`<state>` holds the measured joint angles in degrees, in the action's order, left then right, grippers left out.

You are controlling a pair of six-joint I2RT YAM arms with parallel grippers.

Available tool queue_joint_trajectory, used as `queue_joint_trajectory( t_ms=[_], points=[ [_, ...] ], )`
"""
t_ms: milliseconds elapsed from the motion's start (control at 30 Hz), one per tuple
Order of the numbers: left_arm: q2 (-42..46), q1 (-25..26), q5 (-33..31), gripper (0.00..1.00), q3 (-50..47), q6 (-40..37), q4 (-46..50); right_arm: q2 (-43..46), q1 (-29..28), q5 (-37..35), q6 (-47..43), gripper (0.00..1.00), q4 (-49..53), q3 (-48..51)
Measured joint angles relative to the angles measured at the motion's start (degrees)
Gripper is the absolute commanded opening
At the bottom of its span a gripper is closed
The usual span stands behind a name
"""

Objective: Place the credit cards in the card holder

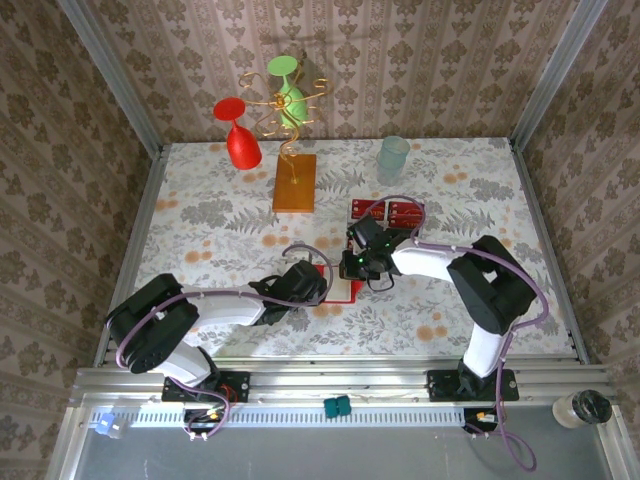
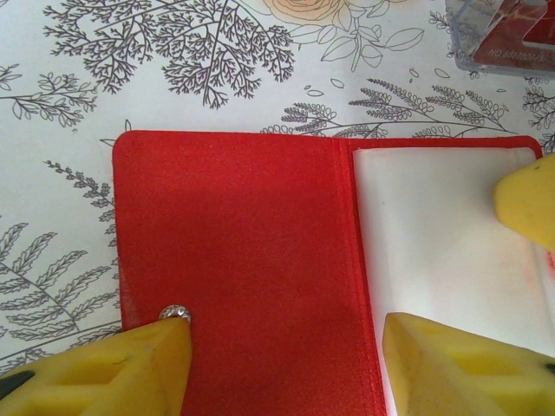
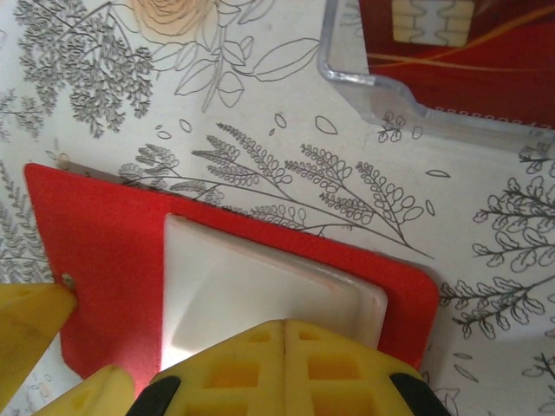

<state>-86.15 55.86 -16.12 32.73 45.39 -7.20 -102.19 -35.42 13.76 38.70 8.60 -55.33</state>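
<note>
**Holding the wallet open for the first card**

We are looking at the wallet (image 2: 234, 243) lying open and flat on the table (image 1: 200, 230), between the two grippers, red flap to one side and pale pocket (image 2: 434, 234) to the other. The left gripper (image 2: 286, 334) is standing over it with fingers spread wide, one tip just beside the snap stud (image 2: 175, 312). The right gripper (image 3: 284, 347) is showing its pads closed together, with no card seen between them, low over the pocket's edge.

We are judging that no card is in yet. To do this well, we are wanting the left fingers to pin the flap without dragging it. The right should then take one card by its short edge and slide it in shallow, square to the pocket.

Counting outward: one wallet and one clear tray (image 3: 364, 82) just beyond it, holding the cards (image 3: 486, 43). Their number we cannot tell, as they are overlapping. Farther back are one orange-brown block (image 1: 294, 182) with gold wire, two goblets, red (image 1: 240, 140) and green (image 1: 288, 95), and one pale cup (image 1: 393, 157).
</note>
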Motion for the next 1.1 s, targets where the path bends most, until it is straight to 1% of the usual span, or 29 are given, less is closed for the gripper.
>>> queue_joint_trajectory(
  t_ms=[300,867,1100],
  points=[
    [0.0,0.0,0.0,0.66,0.0,-0.2,-0.2,-1.4,0.0,1.4,0.1,0.02,-1.3,-1.2],
    [0.0,0.2,0.0,0.72,0.0,-0.9,-0.7,-2.8,-0.4,4.7,2.3,0.01,-4.5,-1.2],
    [0.0,0.5,-0.1,0.73,0.0,-1.4,-0.9,-3.0,-0.6,4.8,3.1,0.01,-5.4,-1.2]
  ],
)
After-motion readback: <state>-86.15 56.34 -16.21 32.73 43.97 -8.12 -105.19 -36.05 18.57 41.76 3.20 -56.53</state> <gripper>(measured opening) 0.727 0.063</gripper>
